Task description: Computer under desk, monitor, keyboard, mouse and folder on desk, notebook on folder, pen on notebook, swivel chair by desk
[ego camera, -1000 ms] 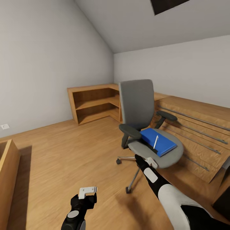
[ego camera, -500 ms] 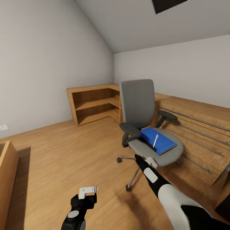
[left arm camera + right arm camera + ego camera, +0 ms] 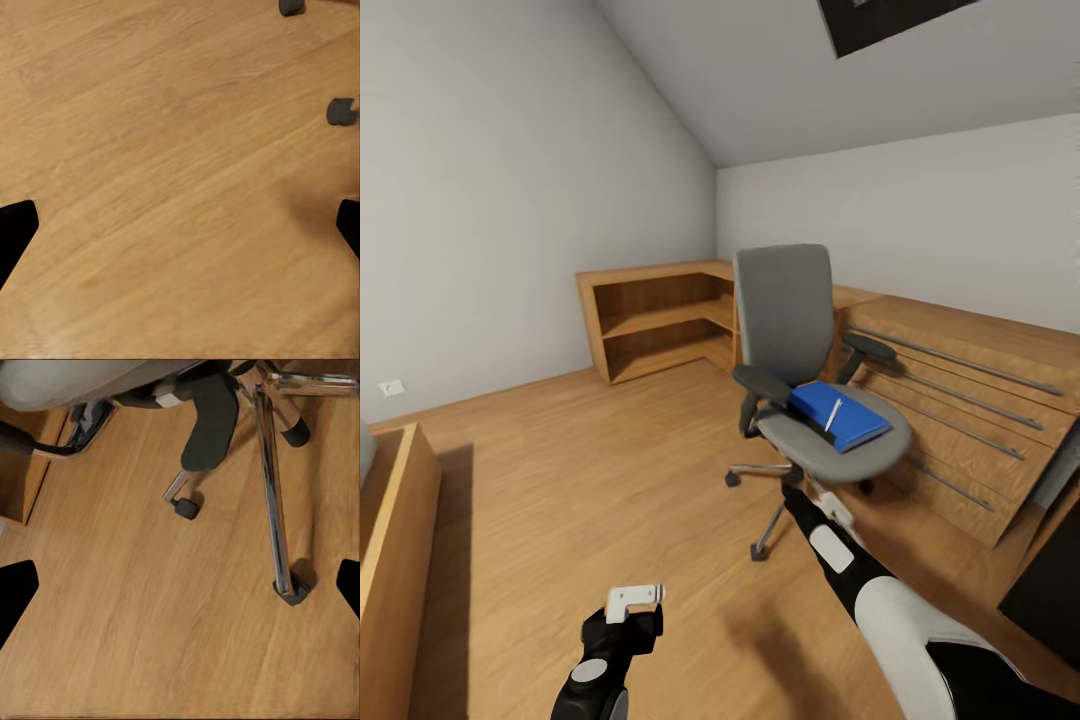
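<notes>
My view has drawn back from the chair (image 3: 800, 380), where the folder (image 3: 838, 414) lies on the seat with the pen (image 3: 832, 415) on it, right gripper (image 3: 822, 497) just below the seat's edge, left gripper (image 3: 634, 598) over bare floor (image 3: 590, 480), both released.

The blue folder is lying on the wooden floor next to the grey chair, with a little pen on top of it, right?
Not quite. The blue folder is lying on the seat of the grey chair, not on the wooden floor. The head view shows it. The little pen does lie on top of it.
</notes>
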